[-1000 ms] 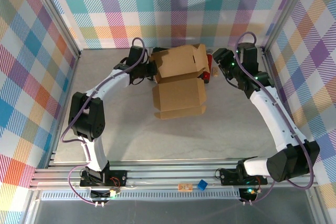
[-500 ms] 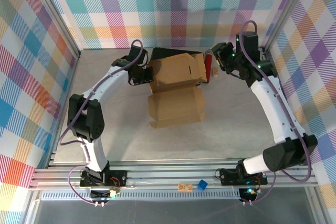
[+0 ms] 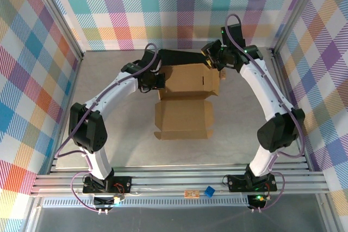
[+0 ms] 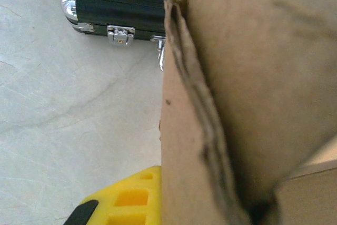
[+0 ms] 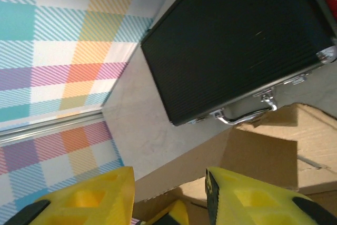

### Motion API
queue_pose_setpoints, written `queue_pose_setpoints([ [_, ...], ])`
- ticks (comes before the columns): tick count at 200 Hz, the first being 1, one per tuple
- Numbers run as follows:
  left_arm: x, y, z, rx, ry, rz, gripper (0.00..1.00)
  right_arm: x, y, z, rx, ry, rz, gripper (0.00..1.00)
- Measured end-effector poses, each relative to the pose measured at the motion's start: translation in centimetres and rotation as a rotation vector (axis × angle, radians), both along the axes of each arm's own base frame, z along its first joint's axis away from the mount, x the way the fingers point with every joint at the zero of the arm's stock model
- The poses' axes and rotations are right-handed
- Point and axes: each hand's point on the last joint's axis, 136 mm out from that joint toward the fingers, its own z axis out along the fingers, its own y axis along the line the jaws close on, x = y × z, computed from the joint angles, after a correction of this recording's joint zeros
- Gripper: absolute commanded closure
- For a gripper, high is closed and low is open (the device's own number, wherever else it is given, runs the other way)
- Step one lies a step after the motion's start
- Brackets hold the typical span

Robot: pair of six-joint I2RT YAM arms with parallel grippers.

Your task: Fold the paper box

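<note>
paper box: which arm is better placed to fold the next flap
Right, probably. The right gripper hangs open near the paper box's far right corner, free to push a flap. The left gripper is shut on the box's left edge, steadying it.

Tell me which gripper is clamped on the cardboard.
The left gripper, shut on the left edge of the paper box's raised panel. The right gripper has its jaws apart, gripping nothing.

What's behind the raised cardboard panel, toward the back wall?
A black hard case lying flat, its silver latches and handle facing the paper box. From above, the box covers the case's near edge.
</note>
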Motion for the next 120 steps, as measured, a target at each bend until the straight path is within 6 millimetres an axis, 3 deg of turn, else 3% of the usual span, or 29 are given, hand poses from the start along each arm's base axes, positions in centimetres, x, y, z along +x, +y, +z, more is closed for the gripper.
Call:
queue_pose_setpoints([
  [63, -0.1, 0.5, 1.0, 0.034, -0.042, -0.006, 1.00, -0.5, -0.5, -1.4, -0.058, 0.045, 0.018, 0.55],
  [120, -0.4, 0.1, 1.1, 0.062, -0.060, -0.027, 1.00, -0.4, 0.6, -3.1, -0.027, 0.100, 0.060, 0.54],
])
